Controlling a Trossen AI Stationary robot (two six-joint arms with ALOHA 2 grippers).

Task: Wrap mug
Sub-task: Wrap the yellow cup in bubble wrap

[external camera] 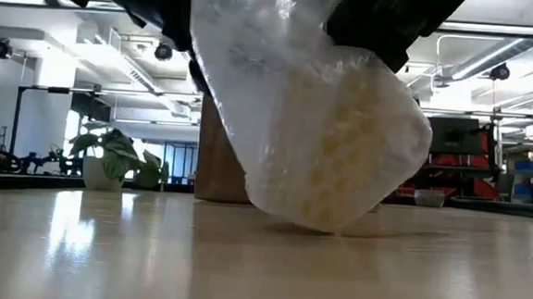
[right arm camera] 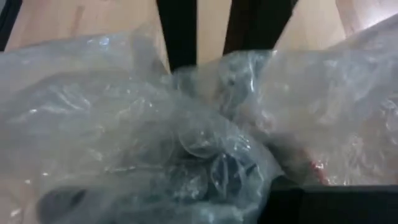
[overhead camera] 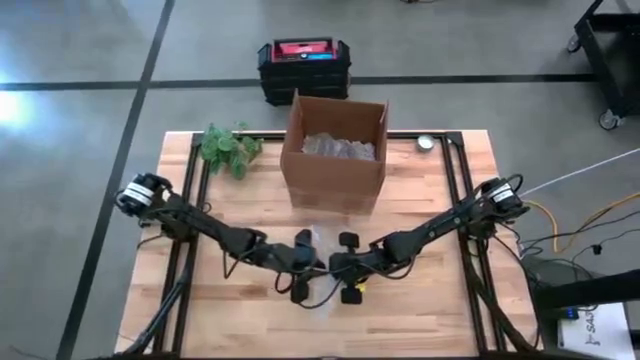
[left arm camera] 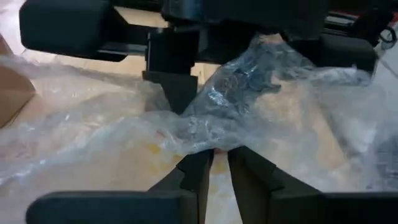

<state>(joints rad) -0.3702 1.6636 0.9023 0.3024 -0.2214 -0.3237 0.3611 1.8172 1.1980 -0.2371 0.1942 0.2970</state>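
The mug [external camera: 340,163], pale yellow, sits inside a bundle of clear bubble wrap [external camera: 252,74]. The bundle stands tilted, its lower edge [external camera: 322,225] on the wooden table [overhead camera: 440,300]. Both grippers meet at the bundle in the table's middle. My left gripper [left arm camera: 221,171] comes from the left and is shut on a twisted bunch of the wrap. My right gripper [overhead camera: 342,266] comes from the right and faces it across the bundle; loose wrap [right arm camera: 186,143] lies over it and hides its hold. My left gripper pinches a twisted, gathered bunch of the bubble wrap [left arm camera: 214,144] between its two fingertips [left arm camera: 194,171], several layers together. The fingers come roughly level from the table's left. The wrap runs from the pinch up and away toward the right gripper, spread in a loose, crumpled sheet.
An open cardboard box [overhead camera: 335,150] with more wrap inside stands at the table's far middle. A small green plant [overhead camera: 228,148] is at the far left, a small round object [overhead camera: 427,143] at the far right. A black and red case [overhead camera: 303,68] lies on the floor beyond.
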